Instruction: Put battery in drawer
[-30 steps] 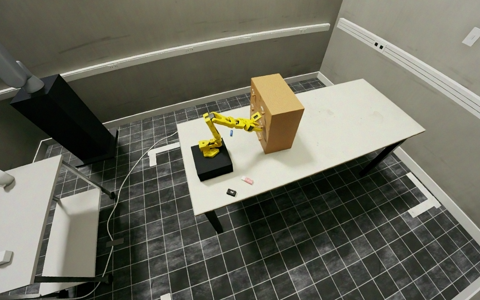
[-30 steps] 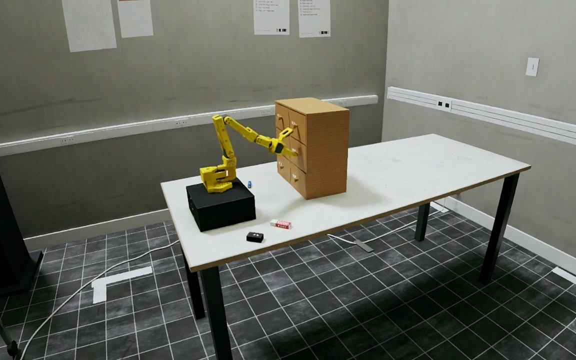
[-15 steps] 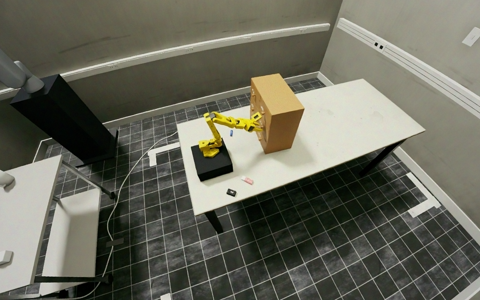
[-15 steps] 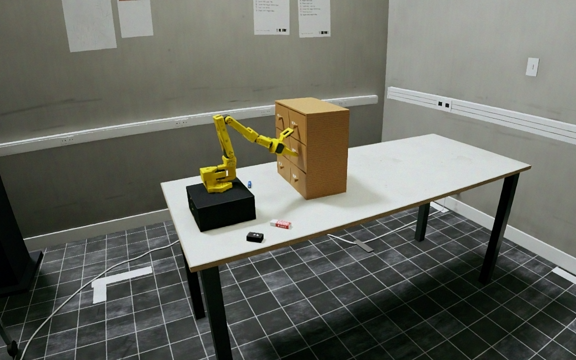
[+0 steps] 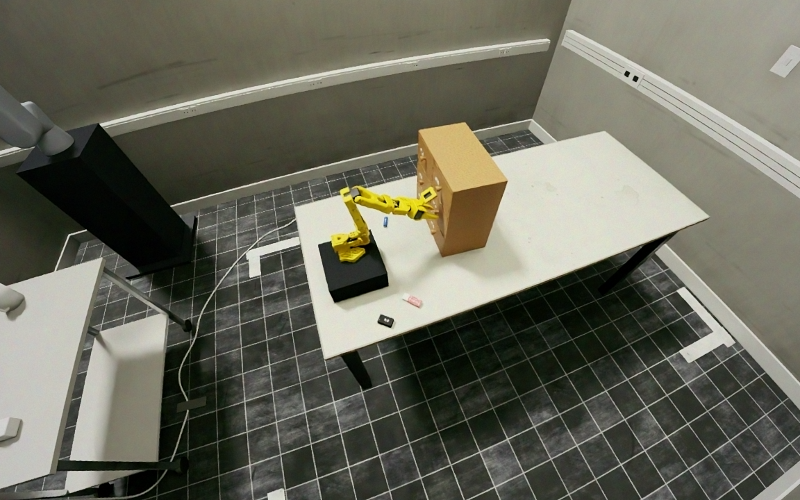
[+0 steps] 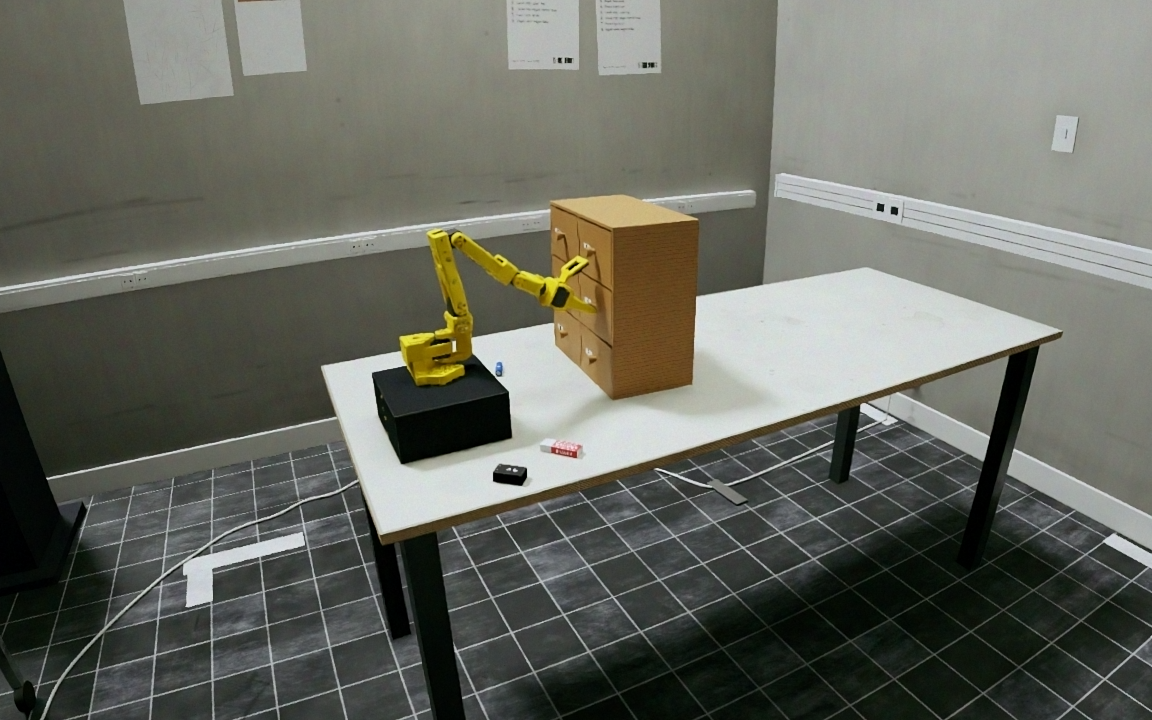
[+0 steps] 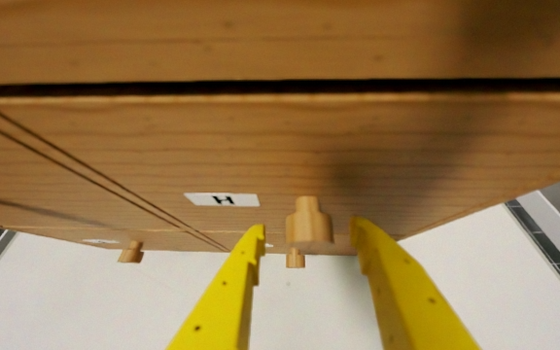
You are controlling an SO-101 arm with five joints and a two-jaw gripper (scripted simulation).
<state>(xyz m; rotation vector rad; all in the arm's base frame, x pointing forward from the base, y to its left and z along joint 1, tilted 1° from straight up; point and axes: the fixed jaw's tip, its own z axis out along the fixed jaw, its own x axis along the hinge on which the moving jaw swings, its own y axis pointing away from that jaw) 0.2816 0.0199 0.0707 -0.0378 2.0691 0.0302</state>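
Both yellow fingers of the gripper (image 7: 306, 238) stand parted, gripping nothing, flanking drawer H's knob (image 7: 309, 225) for a pull, while the nine-volt battery (image 5: 385, 321) lies on the table (image 5: 577, 205), well apart from the chest (image 5: 471, 186).

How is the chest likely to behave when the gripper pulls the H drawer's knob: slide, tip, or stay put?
The chest stands tall on a narrow footprint, unanchored on the smooth table, so it may slide or turn slightly. The H knob sits about mid-height, so tipping seems less likely. The open gripper straddles the small knob; it could slip off.
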